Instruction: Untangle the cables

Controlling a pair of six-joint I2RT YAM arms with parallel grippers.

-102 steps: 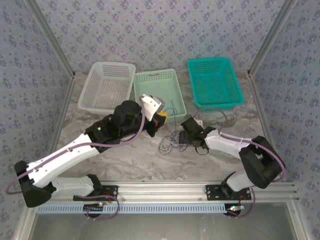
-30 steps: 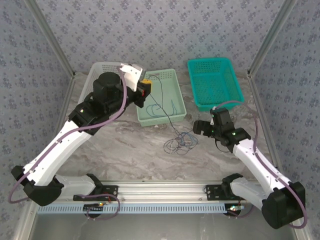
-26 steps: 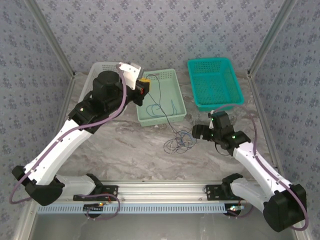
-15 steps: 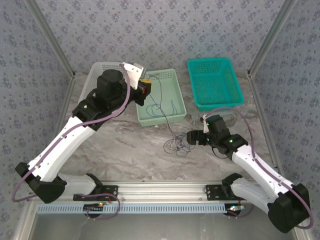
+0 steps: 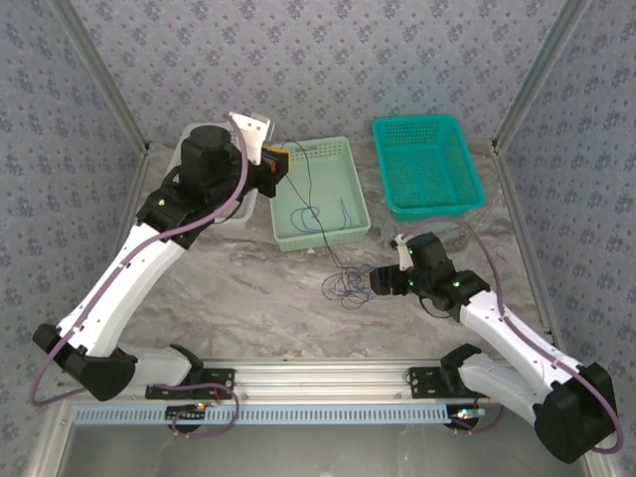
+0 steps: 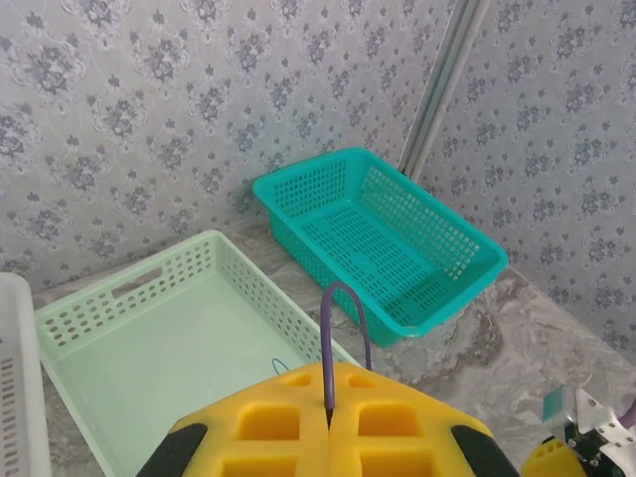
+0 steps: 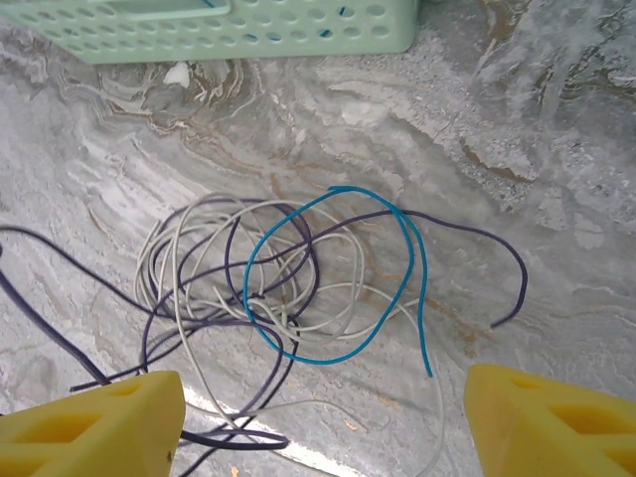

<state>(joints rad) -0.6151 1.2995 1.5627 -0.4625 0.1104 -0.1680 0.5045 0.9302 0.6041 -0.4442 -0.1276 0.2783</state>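
Observation:
The cables lie as a loose tangle point(image 5: 348, 285) on the marble table in front of the light green basket. In the right wrist view the purplish-grey cable point(image 7: 300, 260), the blue cable point(image 7: 409, 260) and the white cable point(image 7: 181, 298) loop over one another. My left gripper point(image 5: 276, 162) is held high over the green basket's left rim, its yellow pads point(image 6: 248, 427) shut on the purplish-grey cable point(image 6: 326, 338), which runs down across the basket to the tangle. My right gripper point(image 5: 381, 281) is just right of the tangle, open, its fingers point(image 7: 94, 422) either side of the wires' near edge.
Three baskets stand at the back: a white one point(image 5: 171, 189) partly behind my left arm, the light green one point(image 5: 343, 159) with a thin wire loop inside, and a teal one point(image 5: 427, 164). Metal frame posts and patterned walls close in the sides.
My left gripper has lifted and drawn back to the left with the purplish-grey cable, pulling it taut. My right gripper has risen and shifted slightly right, a little away from the tangle.

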